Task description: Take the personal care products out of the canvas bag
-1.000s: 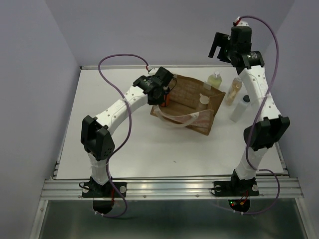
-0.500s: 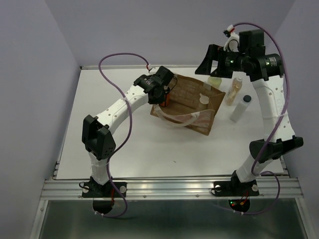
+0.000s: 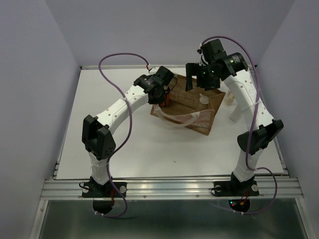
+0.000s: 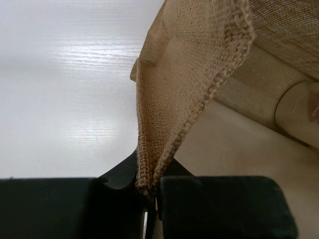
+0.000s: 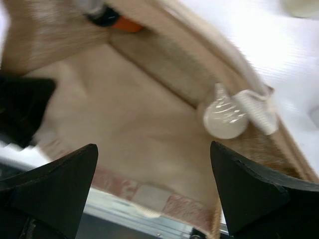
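BAG HELD OPEN, ONE ARM POISED: The right gripper (image 5: 153,149) hangs wide open and empty over the mouth of the canvas bag (image 3: 200,124). The left gripper (image 4: 151,199) is pinched tight on the woven rim at the bag's left end, propping the opening up. Inside, a white-capped bottle (image 5: 223,117) sits against the right wall, seemingly upright, just beside a white looped handle (image 5: 256,107). An amber-orange bottle (image 5: 124,24) with a dark cap stands at the opposite end, near the left gripper. A white bottle (image 3: 234,114) stands on the table (image 3: 124,144) just right of the bag, partly hidden by the right arm.

The step in hand appears to be a reach for the white-capped bottle. Done well, the right gripper descends straight, with one finger on either side of the cap and clear of the handle loop and the bag wall. It closes on plastic rather than fabric and lifts vertically, with the left grip on the rim as the anchor.
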You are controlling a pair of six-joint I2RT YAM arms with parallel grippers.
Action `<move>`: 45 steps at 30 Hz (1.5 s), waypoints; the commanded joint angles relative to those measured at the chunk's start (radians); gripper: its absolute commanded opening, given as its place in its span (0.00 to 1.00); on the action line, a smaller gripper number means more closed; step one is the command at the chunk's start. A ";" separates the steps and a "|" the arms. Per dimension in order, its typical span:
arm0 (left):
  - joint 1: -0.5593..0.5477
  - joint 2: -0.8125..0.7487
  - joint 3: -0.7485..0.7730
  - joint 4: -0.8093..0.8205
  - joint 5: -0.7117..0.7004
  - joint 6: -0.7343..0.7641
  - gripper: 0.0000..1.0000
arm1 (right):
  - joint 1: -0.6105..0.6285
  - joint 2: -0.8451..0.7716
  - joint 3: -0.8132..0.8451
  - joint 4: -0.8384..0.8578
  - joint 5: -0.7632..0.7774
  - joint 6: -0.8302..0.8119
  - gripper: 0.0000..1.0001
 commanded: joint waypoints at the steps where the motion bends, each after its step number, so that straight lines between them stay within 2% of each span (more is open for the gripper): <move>1: -0.005 -0.017 0.000 -0.013 -0.017 -0.001 0.00 | 0.007 -0.016 0.007 -0.053 0.209 0.013 1.00; 8: -0.003 -0.026 -0.013 -0.013 -0.019 -0.005 0.00 | 0.017 -0.034 -0.145 -0.041 0.350 0.013 1.00; 14: -0.005 -0.028 -0.022 -0.011 -0.013 -0.003 0.00 | 0.017 -0.071 -0.305 0.147 0.266 0.013 1.00; 23: -0.005 -0.054 -0.056 -0.006 -0.020 -0.009 0.00 | 0.017 -0.073 -0.392 0.174 0.327 -0.011 1.00; 29: -0.005 -0.057 -0.063 -0.008 -0.023 -0.009 0.00 | 0.017 -0.060 -0.395 0.103 0.389 0.001 1.00; 37: -0.005 -0.061 -0.073 -0.008 -0.027 -0.008 0.00 | 0.017 -0.079 -0.509 0.233 0.289 -0.002 1.00; 42: -0.003 -0.072 -0.088 -0.009 -0.028 -0.009 0.00 | 0.017 -0.068 -0.536 0.286 0.292 0.022 0.95; 45: -0.005 -0.075 -0.091 -0.009 -0.031 -0.011 0.00 | 0.017 -0.071 -0.559 0.304 0.321 0.059 0.95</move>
